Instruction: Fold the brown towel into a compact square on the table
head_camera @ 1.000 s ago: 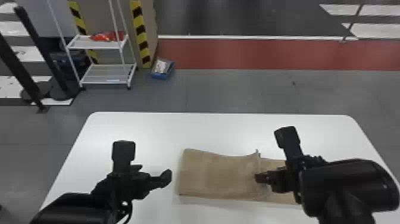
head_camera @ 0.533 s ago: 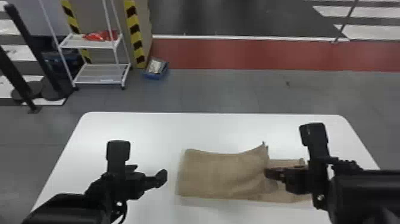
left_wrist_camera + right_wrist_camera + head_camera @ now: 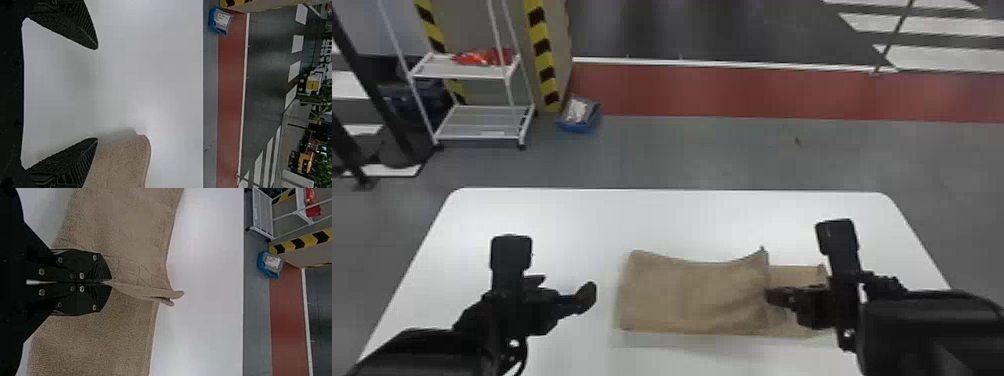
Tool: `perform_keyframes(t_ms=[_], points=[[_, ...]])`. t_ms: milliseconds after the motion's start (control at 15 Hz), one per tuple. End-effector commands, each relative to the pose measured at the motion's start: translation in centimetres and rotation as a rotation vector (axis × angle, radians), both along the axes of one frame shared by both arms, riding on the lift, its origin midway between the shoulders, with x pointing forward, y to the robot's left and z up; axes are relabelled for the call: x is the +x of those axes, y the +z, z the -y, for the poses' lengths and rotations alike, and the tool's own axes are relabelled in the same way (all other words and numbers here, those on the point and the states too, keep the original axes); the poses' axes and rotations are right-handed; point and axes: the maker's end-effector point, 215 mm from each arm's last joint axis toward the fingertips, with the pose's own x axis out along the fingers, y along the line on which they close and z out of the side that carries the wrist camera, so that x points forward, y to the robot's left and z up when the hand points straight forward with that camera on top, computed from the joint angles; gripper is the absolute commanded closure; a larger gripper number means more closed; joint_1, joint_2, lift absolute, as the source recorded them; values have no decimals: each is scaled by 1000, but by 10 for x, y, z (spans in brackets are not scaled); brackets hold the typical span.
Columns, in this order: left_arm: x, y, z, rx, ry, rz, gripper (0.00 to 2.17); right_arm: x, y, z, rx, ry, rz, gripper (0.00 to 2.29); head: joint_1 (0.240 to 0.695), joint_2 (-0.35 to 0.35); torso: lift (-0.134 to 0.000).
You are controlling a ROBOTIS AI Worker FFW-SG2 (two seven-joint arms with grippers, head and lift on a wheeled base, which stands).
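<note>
The brown towel (image 3: 692, 300) lies on the white table right of centre, its upper layer folded rightward over a lower layer (image 3: 794, 277) that sticks out on the right. My right gripper (image 3: 772, 296) is at the upper layer's right edge; in the right wrist view that gripper (image 3: 109, 282) is shut on the edge, which is pinched up into a ridge. Left of the towel is my left gripper (image 3: 564, 292), holding nothing. In the left wrist view the left gripper (image 3: 97, 94) stands wide open, the towel's corner (image 3: 123, 162) beside one finger.
The white table (image 3: 662, 220) has its far edge beyond both arms. On the floor past it are a white shelf rack (image 3: 477, 122) holding a red item, and a blue bin (image 3: 579, 115) near a striped post.
My right gripper has moved to the right, drawing the upper layer's edge with it, so less of the lower layer shows. The left gripper keeps its pose while the whole head view shifts slightly.
</note>
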Motion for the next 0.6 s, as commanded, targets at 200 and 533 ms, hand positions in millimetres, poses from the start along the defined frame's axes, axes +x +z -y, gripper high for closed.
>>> perform_keyframes(t_ms=[200, 533], points=[[2, 3, 1, -10, 1, 23, 43, -10, 48, 51, 16, -101, 83, 1409, 695, -85, 0], [-1, 0, 3, -10, -3, 16, 43, -11, -13, 43, -1, -52, 17, 1409, 695, -120, 0]])
